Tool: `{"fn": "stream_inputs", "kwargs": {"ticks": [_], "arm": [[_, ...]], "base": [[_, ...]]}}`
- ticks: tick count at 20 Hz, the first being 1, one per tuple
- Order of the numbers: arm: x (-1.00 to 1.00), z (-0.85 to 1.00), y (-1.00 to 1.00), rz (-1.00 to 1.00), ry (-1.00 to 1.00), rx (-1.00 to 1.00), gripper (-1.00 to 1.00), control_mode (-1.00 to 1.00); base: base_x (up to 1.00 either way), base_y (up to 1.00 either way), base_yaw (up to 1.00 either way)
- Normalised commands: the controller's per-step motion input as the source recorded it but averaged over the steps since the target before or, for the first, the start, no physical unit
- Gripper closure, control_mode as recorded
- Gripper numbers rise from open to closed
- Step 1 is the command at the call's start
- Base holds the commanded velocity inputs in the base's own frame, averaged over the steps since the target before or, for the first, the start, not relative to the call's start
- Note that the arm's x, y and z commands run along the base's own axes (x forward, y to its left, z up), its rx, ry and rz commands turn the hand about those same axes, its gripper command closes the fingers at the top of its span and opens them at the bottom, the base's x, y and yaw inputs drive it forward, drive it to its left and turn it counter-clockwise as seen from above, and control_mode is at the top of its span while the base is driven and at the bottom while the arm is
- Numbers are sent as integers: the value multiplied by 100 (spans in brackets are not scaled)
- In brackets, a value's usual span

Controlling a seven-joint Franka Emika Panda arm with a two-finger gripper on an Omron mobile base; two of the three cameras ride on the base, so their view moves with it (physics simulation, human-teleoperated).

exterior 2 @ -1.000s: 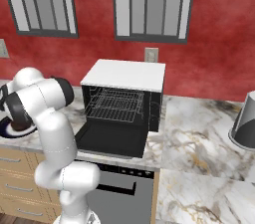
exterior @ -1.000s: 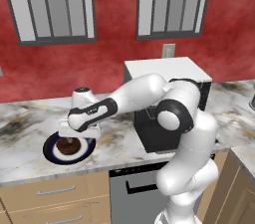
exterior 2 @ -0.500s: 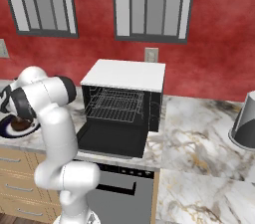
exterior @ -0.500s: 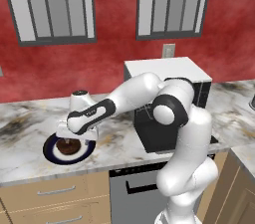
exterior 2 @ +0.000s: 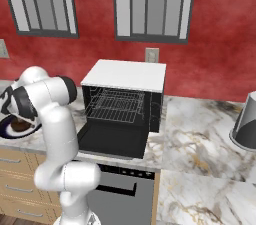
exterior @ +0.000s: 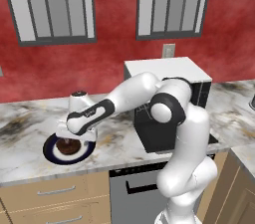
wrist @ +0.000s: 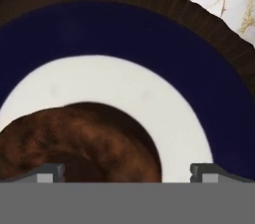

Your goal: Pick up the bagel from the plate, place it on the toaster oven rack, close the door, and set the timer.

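The bagel (wrist: 84, 138) lies on the plate (wrist: 149, 39), puffy and dark brown, on the white ring inside the navy rim. My gripper (wrist: 128, 173) is open just above it. One fingertip (wrist: 50, 172) stands over the bagel and the other over the white ring. In the left base view the gripper (exterior: 69, 140) hangs low over the bagel (exterior: 66, 146) and plate (exterior: 50, 154). The toaster oven (exterior 2: 125, 76) stands to the right, its door (exterior 2: 110, 141) folded down flat and the wire rack (exterior 2: 116, 105) bare inside.
The plate (exterior 2: 10, 130) sits near the front edge of the marble counter (exterior 2: 200, 144), with drawers below. A grey rounded vessel (exterior 2: 245, 126) stands at the far right. The red wall and windows close off the back.
The hand has sunk slightly closer to the plate and the elbow has swung a little. The jaws have stayed open and the bagel has not moved.
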Motion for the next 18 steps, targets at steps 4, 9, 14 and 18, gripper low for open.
{"fn": "stream_inputs", "kwargs": {"ticks": [4, 9, 14, 18], "arm": [[-5, -17, 0, -3, 0, 0, -100, -100], [-4, -15, 0, -2, 0, 0, -100, -100], [0, -12, 14, -3, 0, 0, 100, -100], [-2, 0, 3, -4, -4, 1, 100, -100]], "base": [[0, 0, 0], [0, 0, 0], [0, 0, 0], [0, 0, 0]]}}
